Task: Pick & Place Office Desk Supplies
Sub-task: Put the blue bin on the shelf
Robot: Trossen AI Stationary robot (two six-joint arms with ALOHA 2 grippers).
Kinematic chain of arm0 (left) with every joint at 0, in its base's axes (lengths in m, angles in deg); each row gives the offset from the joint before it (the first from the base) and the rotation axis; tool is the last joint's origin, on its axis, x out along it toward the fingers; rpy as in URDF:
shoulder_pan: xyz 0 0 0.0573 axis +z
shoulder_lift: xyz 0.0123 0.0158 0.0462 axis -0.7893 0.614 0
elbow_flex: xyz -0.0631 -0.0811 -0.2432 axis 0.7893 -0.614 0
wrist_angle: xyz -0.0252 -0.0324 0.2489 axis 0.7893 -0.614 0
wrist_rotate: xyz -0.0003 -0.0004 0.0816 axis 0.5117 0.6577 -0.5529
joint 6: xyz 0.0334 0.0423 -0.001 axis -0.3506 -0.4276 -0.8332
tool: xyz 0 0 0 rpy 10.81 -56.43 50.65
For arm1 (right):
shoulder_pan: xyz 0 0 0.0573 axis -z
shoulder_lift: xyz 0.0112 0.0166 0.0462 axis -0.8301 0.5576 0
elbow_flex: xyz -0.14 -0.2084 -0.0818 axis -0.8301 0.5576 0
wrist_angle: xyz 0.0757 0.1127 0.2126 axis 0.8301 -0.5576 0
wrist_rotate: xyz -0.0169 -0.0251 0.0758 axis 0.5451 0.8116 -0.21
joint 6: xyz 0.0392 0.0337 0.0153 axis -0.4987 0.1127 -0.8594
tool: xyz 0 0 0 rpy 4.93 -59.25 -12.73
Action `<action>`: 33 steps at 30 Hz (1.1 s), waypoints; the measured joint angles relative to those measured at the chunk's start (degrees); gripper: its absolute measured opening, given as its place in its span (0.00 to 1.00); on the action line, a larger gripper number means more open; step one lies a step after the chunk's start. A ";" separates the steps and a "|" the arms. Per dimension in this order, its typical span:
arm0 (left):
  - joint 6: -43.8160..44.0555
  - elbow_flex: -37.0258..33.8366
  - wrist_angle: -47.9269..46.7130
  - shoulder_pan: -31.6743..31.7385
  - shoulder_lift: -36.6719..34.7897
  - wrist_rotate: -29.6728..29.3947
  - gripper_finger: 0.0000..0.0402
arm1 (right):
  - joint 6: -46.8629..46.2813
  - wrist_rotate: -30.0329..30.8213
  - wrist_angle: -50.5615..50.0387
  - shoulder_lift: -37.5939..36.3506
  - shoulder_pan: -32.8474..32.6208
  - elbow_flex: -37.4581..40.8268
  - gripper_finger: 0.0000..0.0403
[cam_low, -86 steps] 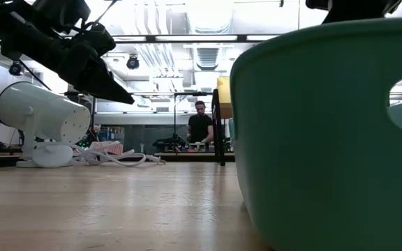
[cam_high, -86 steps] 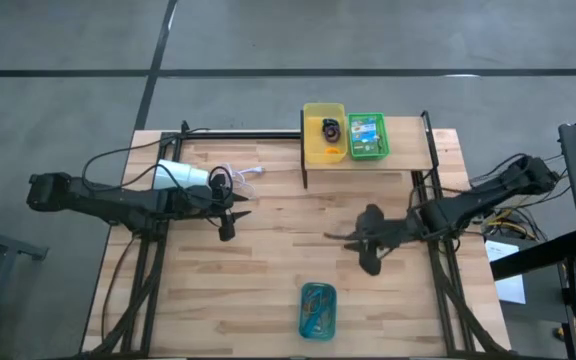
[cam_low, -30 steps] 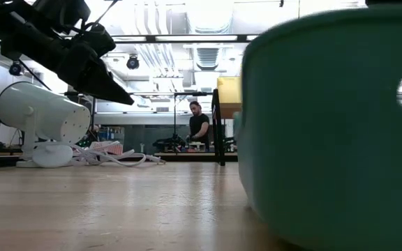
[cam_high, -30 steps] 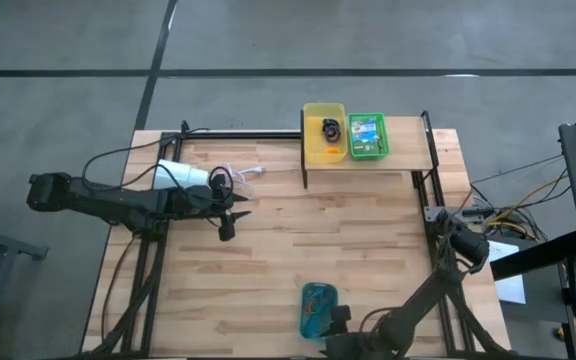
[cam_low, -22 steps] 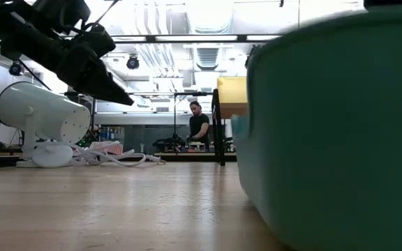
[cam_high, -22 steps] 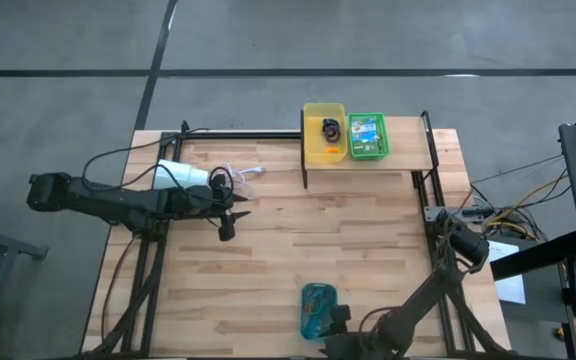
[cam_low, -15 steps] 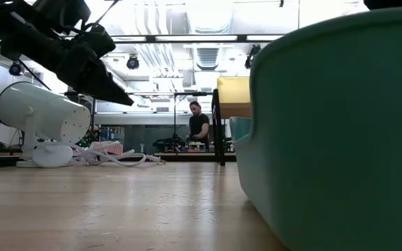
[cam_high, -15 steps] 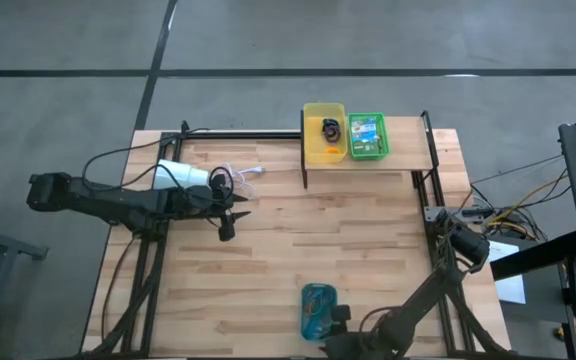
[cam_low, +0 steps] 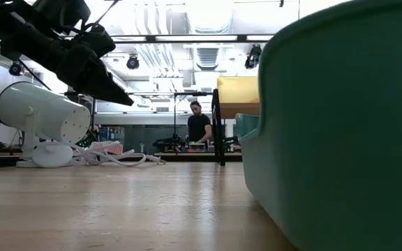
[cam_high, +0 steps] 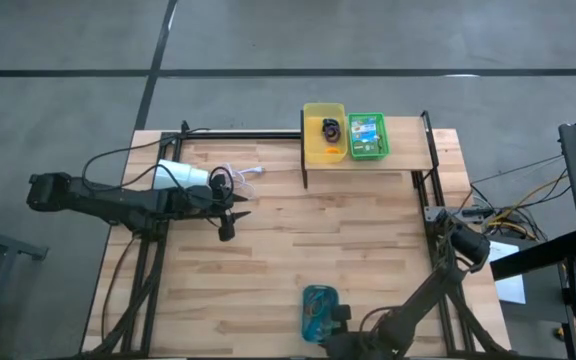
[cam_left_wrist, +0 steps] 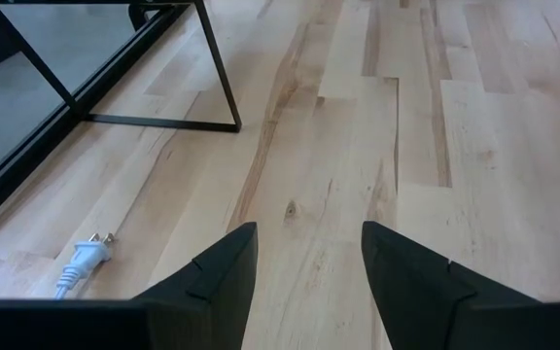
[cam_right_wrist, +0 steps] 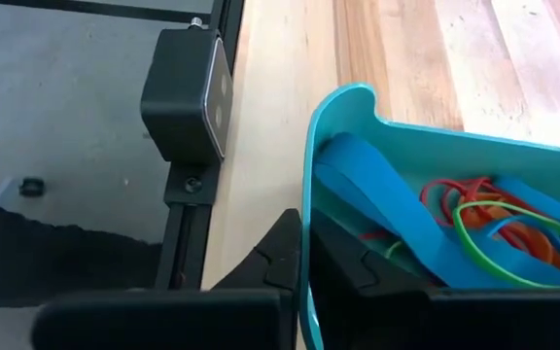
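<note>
The teal tray (cam_high: 318,305) sits near the table's near edge and fills the right of the low view (cam_low: 340,139). Inside it lie thin loops (cam_right_wrist: 484,219) in orange, red and green, and a wide blue band (cam_right_wrist: 377,185). My right gripper (cam_high: 340,315) is at the tray's right side, shut on its wall. On the raised shelf at the back, a yellow tray (cam_high: 324,150) holds a black loop (cam_high: 329,129). Beside it a green tray (cam_high: 368,152) holds a crayon box (cam_high: 366,132). My left gripper (cam_left_wrist: 309,258) hangs open over bare wood at the table's left. My right gripper (cam_right_wrist: 304,262) pinches the teal tray's thin wall (cam_right_wrist: 309,194) close to a corner. One finger (cam_right_wrist: 353,272) is inside the tray and one finger (cam_right_wrist: 275,253) outside. The fingers slant down from the table's right near side. The tray stays upright with its contents inside.
A white lamp (cam_high: 180,175) with a white cord lies at the left, and its plug (cam_left_wrist: 84,258) rests on the wood. A black box (cam_right_wrist: 188,92) is fixed at the table's near edge. The shelf's black legs (cam_left_wrist: 212,68) stand at the back. A person (cam_low: 199,129) stands far behind the table.
My right arm, over the table's right middle about three seconds ago, has come to the teal tray at the near edge. In the last second the tray has shifted a little toward the table's right edge in the low view.
</note>
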 joint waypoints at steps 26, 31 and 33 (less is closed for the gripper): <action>0.01 0.00 -0.09 0.01 0.00 -0.01 0.47 | -5.95 -0.82 -39.66 -24.47 -0.20 0.05 0.02; 0.00 0.00 -0.16 0.00 0.00 -0.02 0.47 | -6.16 -0.47 -46.60 -30.62 -0.20 0.67 0.02; 0.00 0.00 -0.42 0.00 0.02 -0.02 0.47 | -6.24 -0.47 -48.51 -33.17 -0.20 1.34 0.02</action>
